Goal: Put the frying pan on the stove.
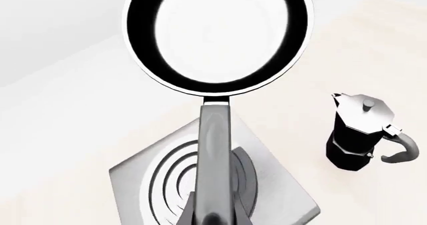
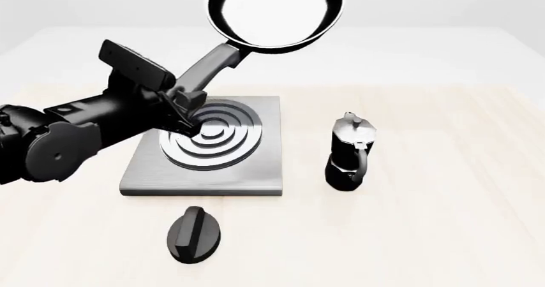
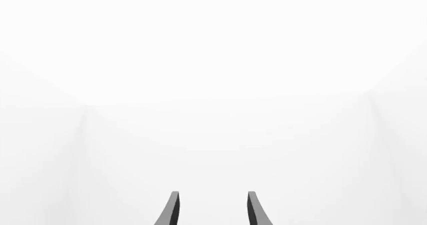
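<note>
The left end effector (image 2: 180,105) is clamped on the handle of the frying pan (image 2: 275,13) and holds it in the air, above and beyond the stove (image 2: 255,172); the handle slopes down over the silver rings. The stove lies flat on the counter (image 2: 443,223). A moka pot (image 2: 349,152) stands right of it, a black knob (image 2: 194,234) near its front edge. The right end effector (image 3: 212,210) has its fingers apart, holding nothing.

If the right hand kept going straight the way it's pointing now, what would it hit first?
Nothing that shows. The right hand is open, and its wrist view has only blank white ahead, so the way looks free, though depth there is hard to judge.
</note>
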Motion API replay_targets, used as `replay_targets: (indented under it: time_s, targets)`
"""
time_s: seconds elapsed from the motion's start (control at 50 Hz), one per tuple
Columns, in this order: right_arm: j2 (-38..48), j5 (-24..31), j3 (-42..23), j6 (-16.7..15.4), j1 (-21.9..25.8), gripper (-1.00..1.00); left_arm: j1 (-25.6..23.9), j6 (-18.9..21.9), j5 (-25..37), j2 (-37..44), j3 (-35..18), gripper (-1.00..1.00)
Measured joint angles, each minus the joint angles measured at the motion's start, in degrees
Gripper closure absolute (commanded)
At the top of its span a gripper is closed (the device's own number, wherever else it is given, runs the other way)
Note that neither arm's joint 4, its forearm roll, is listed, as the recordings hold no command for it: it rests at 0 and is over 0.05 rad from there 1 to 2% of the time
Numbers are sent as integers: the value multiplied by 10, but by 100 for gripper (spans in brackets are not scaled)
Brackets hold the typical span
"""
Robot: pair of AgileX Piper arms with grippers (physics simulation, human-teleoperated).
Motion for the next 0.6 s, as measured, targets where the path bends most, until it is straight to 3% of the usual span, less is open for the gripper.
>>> replay_targets:
  time_s: [0.6]
  targets:
    - [0, -3, 7, -4, 2, -100, 20, -11, 40, -94, 91, 100]
